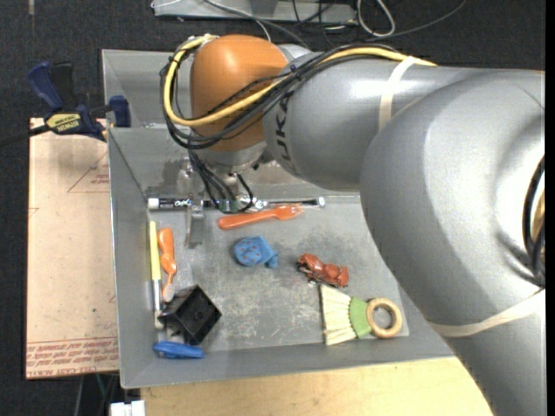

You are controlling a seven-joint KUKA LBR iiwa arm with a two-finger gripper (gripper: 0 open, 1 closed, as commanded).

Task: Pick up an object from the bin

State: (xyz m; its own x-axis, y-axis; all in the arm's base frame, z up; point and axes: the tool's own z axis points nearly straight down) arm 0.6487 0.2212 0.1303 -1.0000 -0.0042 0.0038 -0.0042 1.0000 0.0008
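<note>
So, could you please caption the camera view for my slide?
End effector over a black marker beside an orange spoon.

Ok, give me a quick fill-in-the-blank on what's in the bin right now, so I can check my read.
1. The crumpled lump in the middle of the bin is ____ in colour.
2. The long spoon just behind it is ____ in colour.
3. The ring near the bin's front right corner is the handle of a ____.
4. The gripper hangs over the bin's ____ half in the view.

Missing words: blue; orange; brush; left.
</note>
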